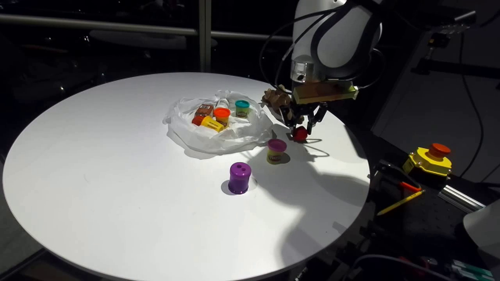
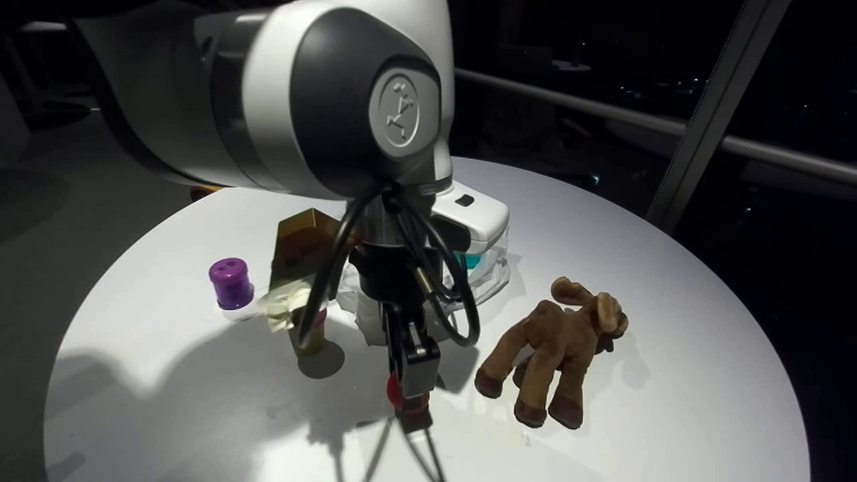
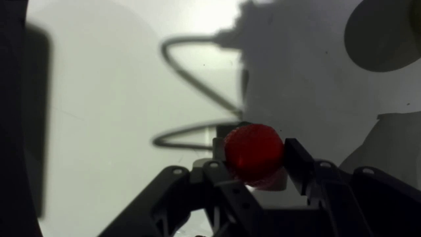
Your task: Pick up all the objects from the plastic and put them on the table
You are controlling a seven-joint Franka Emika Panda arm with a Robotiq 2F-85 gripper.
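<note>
The gripper (image 3: 256,152) clasps a red ball (image 1: 300,134) from opposite sides, a grip that suits something likely to roll. Its low place over the table (image 1: 117,187) suggests the ball is to be set down there. Near the gripper stands a magenta-lidded Play-Doh tub (image 1: 275,152), with a purple two-holed shaker (image 1: 239,179) farther off; a brown plush animal (image 2: 556,338) lies on the gripper's other side. They are probably spread around it to leave room. To one side of the gripper, the crumpled plastic (image 1: 242,141) bears a teal-lidded tub (image 1: 242,109), an orange-lidded tub (image 1: 222,116), a red-capped yellow container (image 1: 212,123) on its side and a brown box (image 1: 204,110), presumably yet to be lifted out.

Whether the red ball touches the table I cannot tell. A whitish cylinder (image 1: 223,102) behind the orange-lidded tub is hard to make out. In an exterior view the arm (image 2: 361,100) hides most of the plastic, and the wrist view's edge cuts what is probably the magenta-lidded Play-Doh tub to a sliver
</note>
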